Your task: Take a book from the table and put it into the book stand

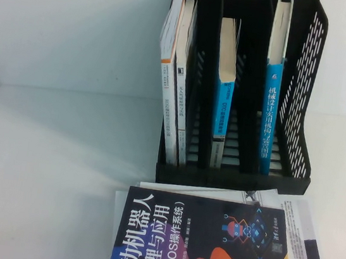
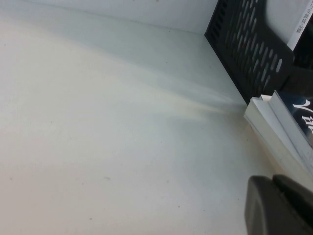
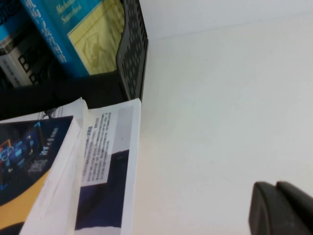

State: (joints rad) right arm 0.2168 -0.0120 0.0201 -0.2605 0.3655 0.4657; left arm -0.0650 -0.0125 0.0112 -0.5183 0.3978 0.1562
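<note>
The black book stand stands upright at the back of the white table. A thin white book with a small black mark on its spine stands in the stand's left slot; its cover is hidden. Neither gripper shows in the high view. My left gripper is shut and empty, low over bare table left of the stand. My right gripper is shut and empty over bare table right of the stand.
A white book with an orange band shares the left slot. Blue-spined books stand in the middle and right slots. A dark navy book with orange shapes lies on white books in front of the stand.
</note>
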